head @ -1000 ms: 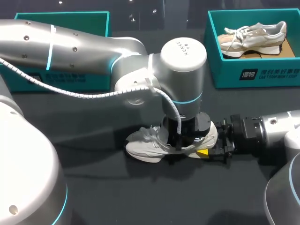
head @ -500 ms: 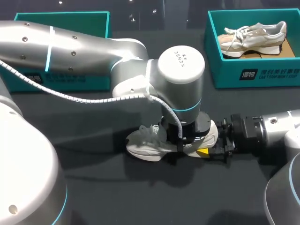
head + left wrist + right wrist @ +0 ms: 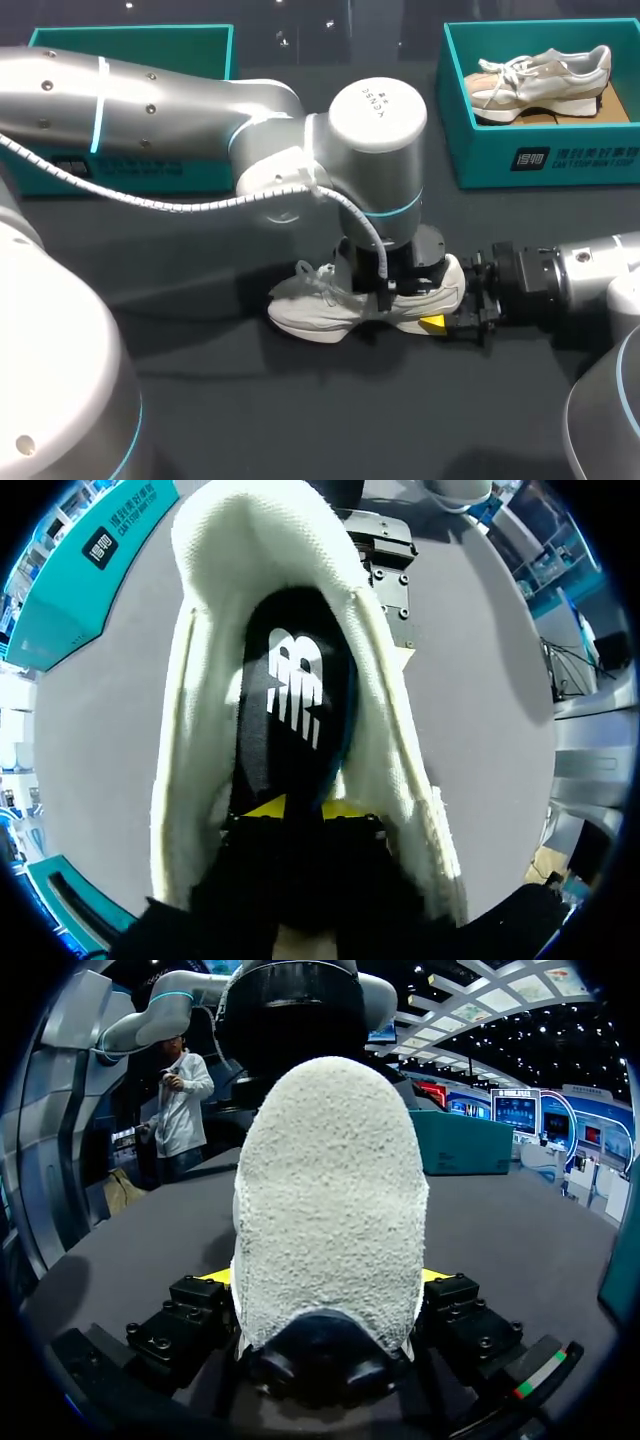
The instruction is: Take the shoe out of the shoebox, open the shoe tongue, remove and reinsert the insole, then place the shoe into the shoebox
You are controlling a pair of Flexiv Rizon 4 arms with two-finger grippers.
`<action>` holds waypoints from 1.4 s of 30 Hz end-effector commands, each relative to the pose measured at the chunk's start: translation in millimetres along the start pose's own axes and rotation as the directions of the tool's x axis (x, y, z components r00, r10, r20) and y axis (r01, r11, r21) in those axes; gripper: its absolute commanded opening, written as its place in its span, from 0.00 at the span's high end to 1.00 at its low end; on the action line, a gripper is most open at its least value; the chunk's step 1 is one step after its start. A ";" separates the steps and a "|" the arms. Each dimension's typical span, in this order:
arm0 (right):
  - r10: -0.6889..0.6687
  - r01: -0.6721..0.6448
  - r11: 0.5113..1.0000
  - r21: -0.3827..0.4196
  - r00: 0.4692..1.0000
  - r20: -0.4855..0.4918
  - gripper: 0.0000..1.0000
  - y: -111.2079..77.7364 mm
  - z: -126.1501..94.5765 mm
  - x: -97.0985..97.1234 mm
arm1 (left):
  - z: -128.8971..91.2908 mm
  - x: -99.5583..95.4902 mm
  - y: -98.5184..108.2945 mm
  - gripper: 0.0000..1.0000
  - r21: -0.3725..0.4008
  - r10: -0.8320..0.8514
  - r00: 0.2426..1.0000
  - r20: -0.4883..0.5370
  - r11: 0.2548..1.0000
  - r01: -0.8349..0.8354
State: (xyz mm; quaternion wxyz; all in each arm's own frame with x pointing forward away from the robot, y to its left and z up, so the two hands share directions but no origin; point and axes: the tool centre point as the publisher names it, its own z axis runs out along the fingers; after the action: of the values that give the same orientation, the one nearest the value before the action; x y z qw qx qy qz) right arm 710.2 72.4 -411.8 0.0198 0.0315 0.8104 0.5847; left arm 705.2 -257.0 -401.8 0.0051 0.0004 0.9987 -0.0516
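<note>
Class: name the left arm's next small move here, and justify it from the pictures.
Probably lift the left gripper slightly, drawing the insole upward: it sits inside the shoe on the insole, while the right gripper clamps the shoe steady.

sneaker [image 3: 320,308] white | its insole [image 3: 290,730] black, white logo | shoebox [image 3: 480,150] teal | my right gripper [image 3: 444,303] tips yellow | table [image 3: 300,420] dark grey

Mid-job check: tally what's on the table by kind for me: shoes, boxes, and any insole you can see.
Shoes: 2 (shoe on the table, boxed shoe)
Teal boxes: 2 (left box, right box)
Insoles showing: 1 (black insole, inside the shoe on the table)
Total: 5
</note>
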 end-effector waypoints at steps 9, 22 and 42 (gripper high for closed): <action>-0.001 0.001 1.000 0.004 1.000 0.001 1.00 1.3 0.9 3.7 | -4.4 -12.6 9.3 1.00 0.065 -0.022 0.997 -0.078 0.998 0.027; -0.001 0.001 1.000 0.004 1.000 0.001 1.00 1.3 0.9 3.7 | -14.0 -16.4 23.7 1.00 0.127 -0.090 0.979 -0.182 0.985 0.114; -0.001 0.001 1.000 0.004 1.000 0.001 1.00 1.3 0.9 3.7 | -26.1 -15.8 33.0 1.00 0.207 -0.101 0.958 -0.267 0.965 0.160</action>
State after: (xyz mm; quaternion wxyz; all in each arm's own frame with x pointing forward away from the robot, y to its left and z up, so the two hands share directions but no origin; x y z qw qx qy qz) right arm 709.7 75.1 -409.5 0.0200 0.0316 0.8104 0.5847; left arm 717.1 -232.9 -380.2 -0.1244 -0.0594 0.9779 -0.1570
